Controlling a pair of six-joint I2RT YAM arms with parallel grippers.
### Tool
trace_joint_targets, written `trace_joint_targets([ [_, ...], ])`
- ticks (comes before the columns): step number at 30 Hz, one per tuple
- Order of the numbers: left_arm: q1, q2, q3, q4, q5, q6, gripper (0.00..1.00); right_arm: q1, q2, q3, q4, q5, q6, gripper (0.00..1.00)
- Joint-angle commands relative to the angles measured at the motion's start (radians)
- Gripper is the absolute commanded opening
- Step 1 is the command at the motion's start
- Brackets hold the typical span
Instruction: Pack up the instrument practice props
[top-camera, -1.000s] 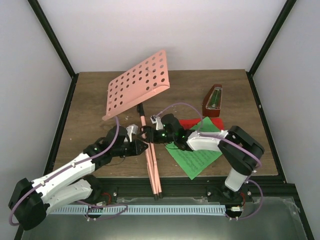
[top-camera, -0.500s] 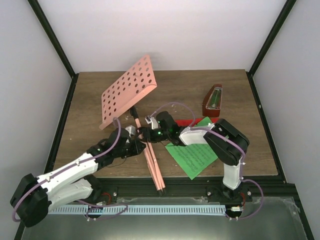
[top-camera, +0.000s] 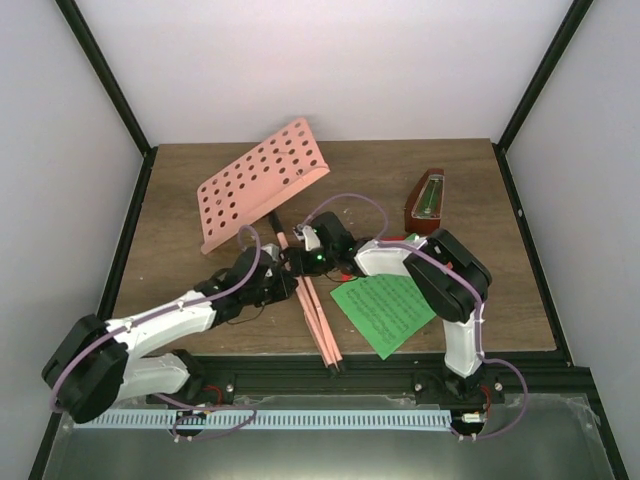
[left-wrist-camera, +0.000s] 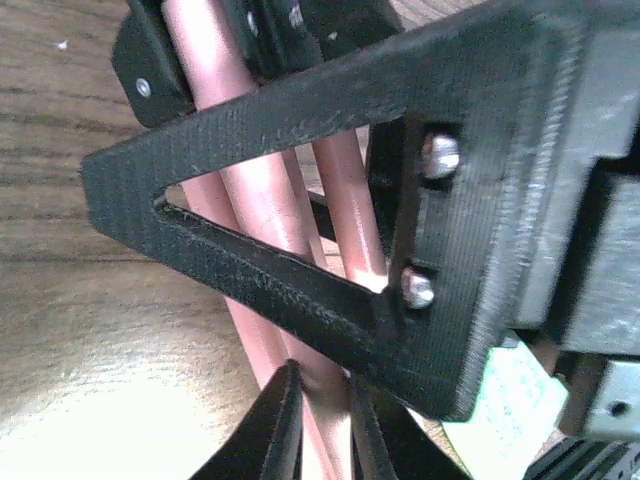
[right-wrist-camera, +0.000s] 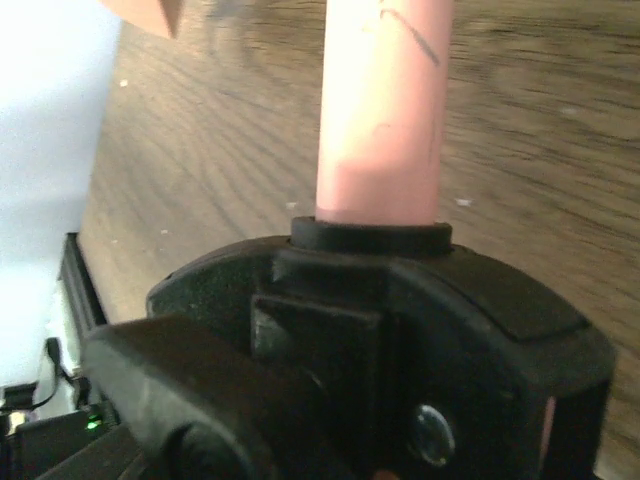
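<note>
Top external view: pinching the folded legs of the pink music stand (top-camera: 262, 190) between nearly closed left gripper (top-camera: 285, 282) fingers, clamping its black hub just beside with the right gripper (top-camera: 298, 262), lying slanted across the table (top-camera: 170, 230).

One stand (top-camera: 262, 185). One metronome (top-camera: 428, 203). One green sheet (top-camera: 385, 312) shows plainly; whether more sheets lie under it cannot be told. One table (top-camera: 180, 200). Two arms: left arm (top-camera: 150, 325), right arm (top-camera: 445, 285).
</note>
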Motion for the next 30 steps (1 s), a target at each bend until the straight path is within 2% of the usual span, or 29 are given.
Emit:
trace_joint_targets([
  [1, -0.001, 0.065, 0.069, 0.143, -0.010, 0.079, 0.00, -0.033, -0.022, 0.050, 0.043, 0.141, -0.336, 0.26],
  [12, -0.002, 0.209, 0.152, 0.180, -0.054, 0.062, 0.00, -0.071, -0.072, 0.006, 0.075, 0.109, -0.386, 0.46],
  [22, 0.001, 0.294, 0.196, 0.190, -0.022, 0.077, 0.00, -0.104, -0.109, -0.036, 0.094, 0.100, -0.384, 0.66],
  [26, 0.010, 0.270, 0.198, 0.146, -0.020, 0.109, 0.15, -0.129, -0.120, -0.045, 0.097, 0.083, -0.366, 0.75],
  [30, 0.030, 0.202, 0.173, 0.114, -0.021, 0.141, 0.39, -0.143, -0.153, -0.056, 0.099, 0.087, -0.370, 0.81],
])
